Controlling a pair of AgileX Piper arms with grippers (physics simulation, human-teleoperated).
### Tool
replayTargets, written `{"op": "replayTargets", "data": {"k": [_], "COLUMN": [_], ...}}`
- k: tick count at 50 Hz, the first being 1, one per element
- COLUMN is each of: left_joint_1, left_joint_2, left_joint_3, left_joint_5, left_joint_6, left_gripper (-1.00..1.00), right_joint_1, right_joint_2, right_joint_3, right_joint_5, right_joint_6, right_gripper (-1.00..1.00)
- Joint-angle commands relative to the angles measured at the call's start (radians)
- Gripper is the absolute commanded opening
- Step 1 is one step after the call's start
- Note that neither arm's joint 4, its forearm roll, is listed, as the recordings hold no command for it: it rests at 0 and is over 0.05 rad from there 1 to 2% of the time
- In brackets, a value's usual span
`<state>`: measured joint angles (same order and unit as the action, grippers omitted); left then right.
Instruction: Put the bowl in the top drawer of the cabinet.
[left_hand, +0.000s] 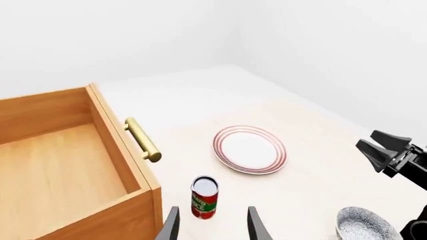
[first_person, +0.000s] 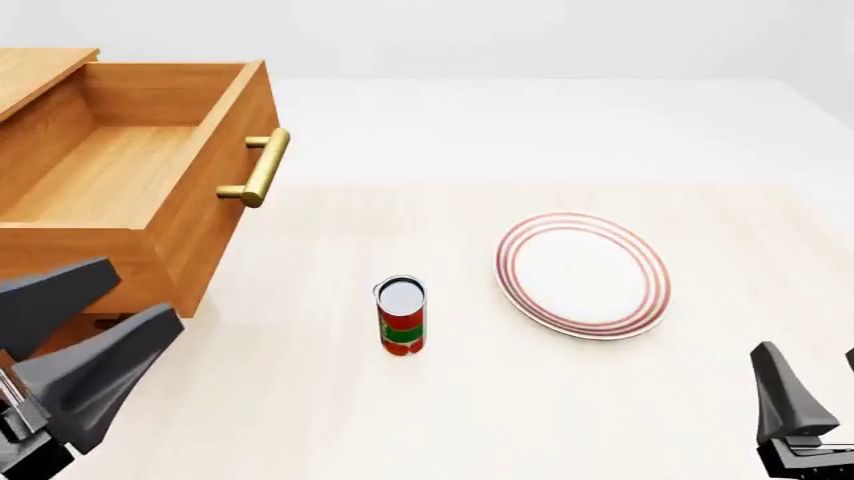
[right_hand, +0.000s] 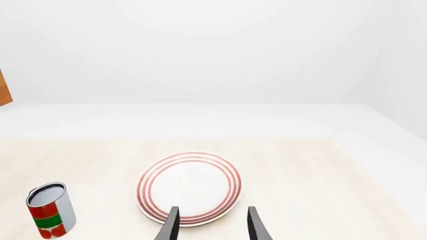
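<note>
Bowl (left_hand: 365, 226), round, deep and lace-patterned in grey-black on white, is seen only in the left wrist view, near the right gripper (left_hand: 390, 155). Both the left gripper (first_person: 83, 340) and the right one are held open and empty. Farther off stand a red-and-green labelled tin can (first_person: 400, 316), its writing unreadable, and a flat red-ringed white plate (first_person: 583, 274). Beyond, the orange-brown wooden top drawer (first_person: 127, 170) with its brass bar handle (first_person: 262, 168) is pulled open.

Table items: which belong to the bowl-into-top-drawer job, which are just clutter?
Job:
- bowl, only in the left wrist view, near the right gripper
- top drawer, pulled open
- cabinet

Clutter:
- plate, red-ringed, flat on the table
- can, upright between drawer and plate
</note>
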<state>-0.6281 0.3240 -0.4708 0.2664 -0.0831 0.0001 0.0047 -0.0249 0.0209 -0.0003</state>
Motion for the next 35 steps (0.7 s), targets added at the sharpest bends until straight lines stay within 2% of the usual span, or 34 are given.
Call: {"op": "replayTargets", "data": {"k": [1,23,35], "left_joint_1": [-0.066,-0.190,-0.245], "left_joint_2": [0.091,0.261,0.352], "left_joint_3": [-0.031,-0.103,-0.109], "left_joint_5": [-0.037,-0.086,-0.124], "left_joint_6": [-0.010,-0.043,-0.102], "left_gripper": [1.00,1.00,1.00], "right_joint_1": [0.000,0.000,0.000], "right_joint_2": [0.000,0.000,0.000], "right_joint_3": [0.000,0.000,0.000], "right_joint_5": [0.000,0.000,0.000], "right_joint_6": [0.000,0.000,0.000], "right_gripper": [1.00,1.00,1.00]}}
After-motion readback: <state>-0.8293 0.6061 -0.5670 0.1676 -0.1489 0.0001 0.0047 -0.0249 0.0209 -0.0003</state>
